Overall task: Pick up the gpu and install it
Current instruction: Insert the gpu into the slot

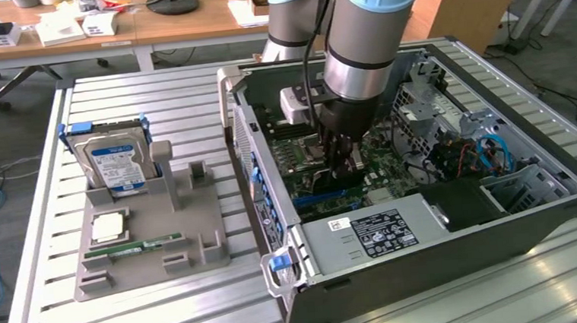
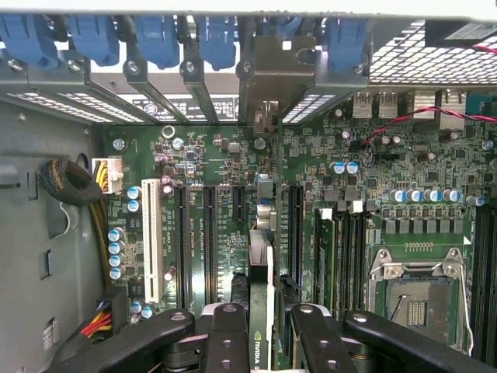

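- Exterior view: the gripper (image 1: 342, 161) hangs down inside the open computer case (image 1: 536, 213), with its fingers (image 1: 354, 157) close over the motherboard (image 1: 386, 171).
- The gpu (image 1: 323, 179) shows as a dark shape right at the fingers, low in the case.
- Well apart from the fingers, outside the case on the exterior view's left, a grey holder (image 1: 208, 247) carries an upright hard drive (image 1: 114, 162) and a flat-lying memory stick (image 1: 132, 250).
- Wrist view: the two black fingers (image 2: 227, 338) pinch the gpu (image 2: 260, 272) between them, one on each face.
- The card stands on edge and runs straight away from the fingers over the motherboard (image 2: 194, 155).
- Black expansion slots (image 2: 210, 233) lie on either side of the card, just beside the fingers.
- I cannot tell whether the card is seated.
- The processor socket (image 2: 415, 291) lies off to one side of the fingers.
- Blue latches (image 2: 155, 39) line the case wall well beyond the fingers.
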`<move>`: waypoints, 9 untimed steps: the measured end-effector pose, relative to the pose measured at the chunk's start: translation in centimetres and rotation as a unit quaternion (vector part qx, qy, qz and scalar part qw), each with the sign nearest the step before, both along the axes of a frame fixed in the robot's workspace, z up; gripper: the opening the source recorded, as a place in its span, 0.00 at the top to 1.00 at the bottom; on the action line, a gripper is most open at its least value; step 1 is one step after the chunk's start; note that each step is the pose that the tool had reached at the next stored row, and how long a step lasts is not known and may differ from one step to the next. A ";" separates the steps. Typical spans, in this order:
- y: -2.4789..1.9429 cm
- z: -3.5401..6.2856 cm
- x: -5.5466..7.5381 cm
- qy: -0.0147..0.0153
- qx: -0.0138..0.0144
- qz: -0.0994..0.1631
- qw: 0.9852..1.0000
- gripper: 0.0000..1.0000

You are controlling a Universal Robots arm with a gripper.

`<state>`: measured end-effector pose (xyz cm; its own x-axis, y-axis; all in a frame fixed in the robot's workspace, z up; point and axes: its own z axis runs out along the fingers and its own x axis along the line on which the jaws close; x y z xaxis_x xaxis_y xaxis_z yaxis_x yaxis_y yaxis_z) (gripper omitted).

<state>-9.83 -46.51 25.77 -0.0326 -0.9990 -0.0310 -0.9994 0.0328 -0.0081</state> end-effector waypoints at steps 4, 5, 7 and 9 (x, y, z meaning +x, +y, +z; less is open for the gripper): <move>0.00 -0.04 0.0 -0.001 0.000 0.002 1.000 0.74; 0.00 -0.06 0.0 -0.001 0.000 0.002 1.000 0.74; 0.00 -0.11 0.0 -0.002 0.000 0.002 1.000 0.74; 0.00 -0.14 0.0 -0.003 0.000 0.003 1.000 0.74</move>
